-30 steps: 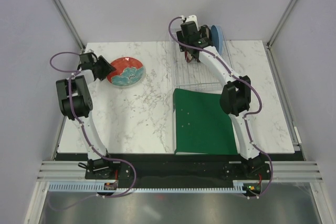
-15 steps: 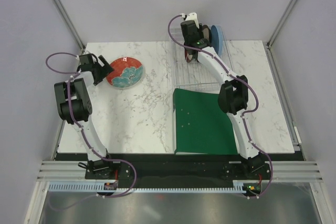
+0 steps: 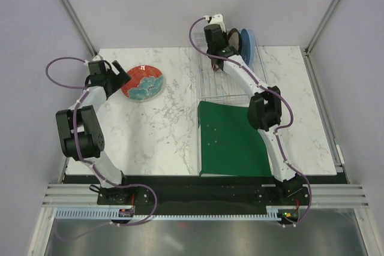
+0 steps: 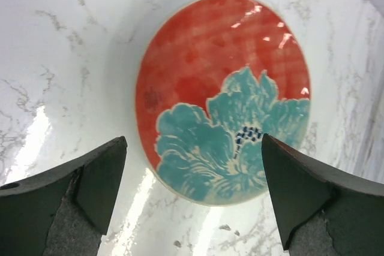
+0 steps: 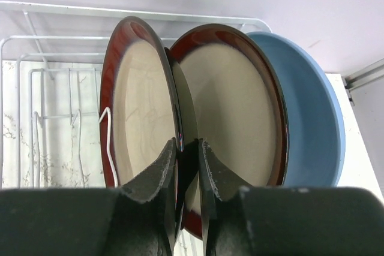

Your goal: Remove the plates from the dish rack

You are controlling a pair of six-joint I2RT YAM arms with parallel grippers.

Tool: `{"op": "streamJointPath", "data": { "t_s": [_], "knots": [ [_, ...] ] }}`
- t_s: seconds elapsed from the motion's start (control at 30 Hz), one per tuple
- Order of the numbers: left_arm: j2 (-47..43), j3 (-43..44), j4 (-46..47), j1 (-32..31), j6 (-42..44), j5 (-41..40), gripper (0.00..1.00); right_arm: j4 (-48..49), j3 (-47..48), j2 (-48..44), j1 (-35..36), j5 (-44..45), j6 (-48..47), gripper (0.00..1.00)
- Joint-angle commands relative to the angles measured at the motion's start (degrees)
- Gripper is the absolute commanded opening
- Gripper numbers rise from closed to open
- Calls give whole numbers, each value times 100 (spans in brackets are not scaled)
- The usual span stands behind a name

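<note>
Your right gripper [image 5: 188, 143] is pinching a dark-red-rimmed cream round plate [image 5: 231, 106]; your left gripper [image 4: 193, 141] is hovering, spread, over the red teal-flowered plate [image 4: 222, 82].

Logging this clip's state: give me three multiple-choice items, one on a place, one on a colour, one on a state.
1. The right gripper is at: A a red-rimmed plate; B the folder; C the flower plate.
2. The rack's rightmost plate is: A green; B blue; C white.
3. The left gripper is: A shut empty; B gripping; C open.
Key: 1 A, it straddles that rim; 2 B, the blue plate stands there; 3 C, jaws wide over the flat flower plate.
</note>
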Motion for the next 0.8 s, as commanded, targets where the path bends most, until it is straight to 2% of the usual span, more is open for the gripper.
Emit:
{"op": "streamJointPath", "data": {
  "t_s": [0.0, 0.17, 0.33, 0.57, 0.77],
  "knots": [
    [-566, -97, -80, -326, 162, -22, 100, 763, -162, 120, 50, 360, -406, 0],
    [-927, -124, -221, -590, 197, -127, 100, 1632, -251, 15, 252, 1265, -1013, 0],
    [-1033, -71, -282, -704, 189, -66, 100, 2676, -347, -64, 454, 2020, -2161, 0],
    [-1103, -79, -335, -872, 197, -83, 100, 3355, -382, -170, 507, 2355, -2823, 0],
    [-1077, -62, -362, -968, 197, -83, 100, 3523, -383, -258, 490, 2417, -2991, 0]
  ]
}}
